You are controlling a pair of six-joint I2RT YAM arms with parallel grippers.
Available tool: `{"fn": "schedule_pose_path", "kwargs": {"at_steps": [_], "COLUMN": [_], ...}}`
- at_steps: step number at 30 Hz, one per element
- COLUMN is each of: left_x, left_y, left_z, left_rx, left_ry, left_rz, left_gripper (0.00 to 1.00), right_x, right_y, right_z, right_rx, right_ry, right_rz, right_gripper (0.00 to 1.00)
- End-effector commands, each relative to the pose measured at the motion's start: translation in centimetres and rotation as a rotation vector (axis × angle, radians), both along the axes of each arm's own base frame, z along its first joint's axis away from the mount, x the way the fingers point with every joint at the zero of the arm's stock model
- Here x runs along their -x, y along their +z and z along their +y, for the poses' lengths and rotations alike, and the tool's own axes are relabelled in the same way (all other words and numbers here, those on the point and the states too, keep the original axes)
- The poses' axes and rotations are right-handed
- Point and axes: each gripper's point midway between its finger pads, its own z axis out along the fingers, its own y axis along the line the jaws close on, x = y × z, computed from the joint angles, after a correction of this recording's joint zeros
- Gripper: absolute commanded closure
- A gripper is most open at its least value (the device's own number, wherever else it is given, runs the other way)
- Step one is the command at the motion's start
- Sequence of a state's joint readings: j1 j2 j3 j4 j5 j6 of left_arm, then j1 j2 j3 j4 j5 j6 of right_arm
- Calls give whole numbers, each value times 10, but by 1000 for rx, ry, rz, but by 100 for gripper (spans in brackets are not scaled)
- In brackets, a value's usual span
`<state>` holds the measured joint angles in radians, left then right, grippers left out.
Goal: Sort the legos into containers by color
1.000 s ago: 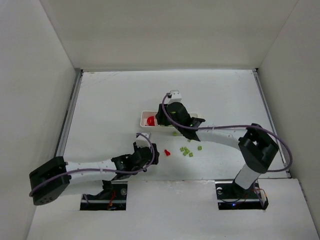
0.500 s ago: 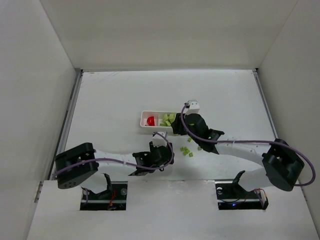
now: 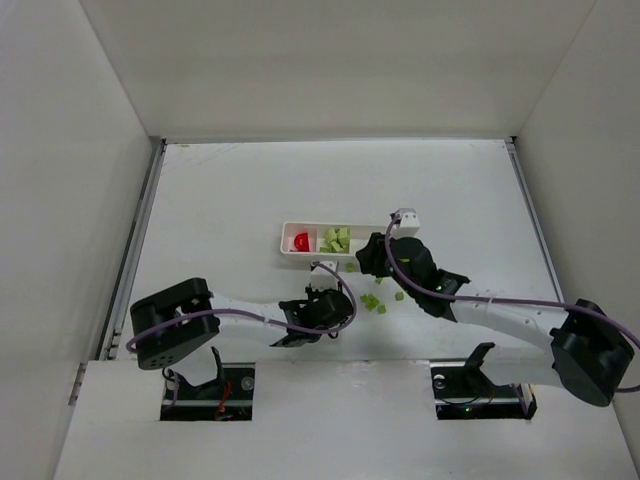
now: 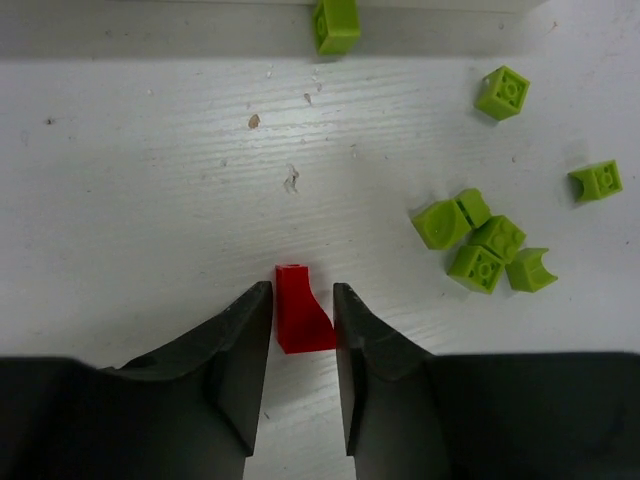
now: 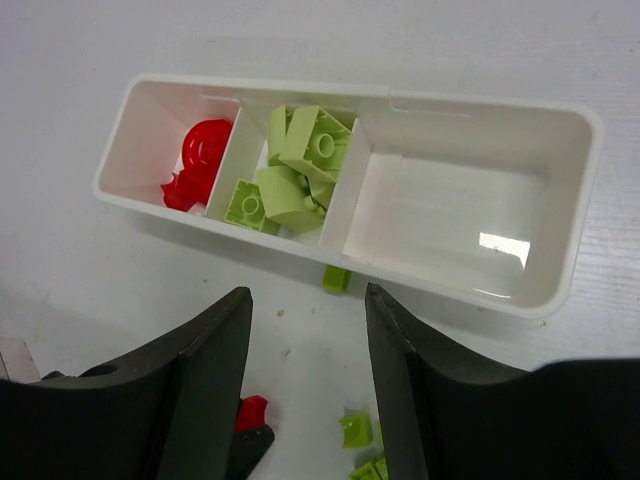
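Left wrist view: red lego [image 4: 303, 312] flat on the tabletop [image 4: 150, 180], lodged between the two fingers [image 4: 245, 350] of the left claw [image 4: 300, 300]. Claw narrowed to barely the brick's width, right finger against the brick's side, the thinnest pale sliver showing at the left finger. Cannot tell whether truly pinched or merely bracketed.

Right of the red lego and apart from it, a green cluster [image 4: 480, 245] of several bricks huddled together and touching. Beyond that, a lone green brick [image 4: 503, 92] farther off, and an edge green brick [image 4: 597, 180] near the right border of the view. Straight ahead on the far side, a stray green lego [image 4: 335, 22] just beside the near wall of the tray.

Right wrist view: white tray [image 5: 575, 120] stretched left to right, split by two dividers. Left compartment [image 5: 150, 125] holding red pieces [image 5: 200, 160]. Middle compartment [image 5: 255, 135] heaped with pale yellow-green legos [image 5: 295, 165]. Right compartment [image 5: 450, 200] showing a patch of glare on its floor.

Right claw [image 5: 307, 300] spread wide, gripping nothing, hanging above the tabletop on the near side of the tray.

Top external view: both claws close together just near of the tray, left claw to the left of the green cluster, right claw by the tray's right end.
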<state>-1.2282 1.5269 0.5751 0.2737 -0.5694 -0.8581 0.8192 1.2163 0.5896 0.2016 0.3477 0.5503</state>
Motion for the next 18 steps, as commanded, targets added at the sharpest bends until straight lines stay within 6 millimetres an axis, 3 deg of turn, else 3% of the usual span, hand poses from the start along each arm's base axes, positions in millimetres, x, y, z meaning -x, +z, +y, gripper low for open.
{"fn": "schedule_pose_path", "kwargs": {"at_steps": [1, 5, 9, 15, 18], "left_x": [-8, -12, -31, -85, -117], "left_y": [5, 23, 70, 130, 135], "left_z": [3, 10, 19, 52, 68], "left_rx": [35, 35, 78, 109, 79], "left_ry": [81, 80, 84, 179, 223], "left_rz": [-4, -30, -126, -243, -253], "left_gripper": [76, 83, 84, 83, 82], "right_x": [-2, 0, 5, 14, 24], "right_y": [23, 28, 26, 8, -2], "right_z": [1, -2, -8, -23, -25], "right_rx": [-72, -88, -87, -58, -58], "right_ry": [-13, -15, -27, -60, -65], "right_rz": [-51, -59, -55, -22, 5], "right_gripper": [45, 45, 45, 49, 54]}}
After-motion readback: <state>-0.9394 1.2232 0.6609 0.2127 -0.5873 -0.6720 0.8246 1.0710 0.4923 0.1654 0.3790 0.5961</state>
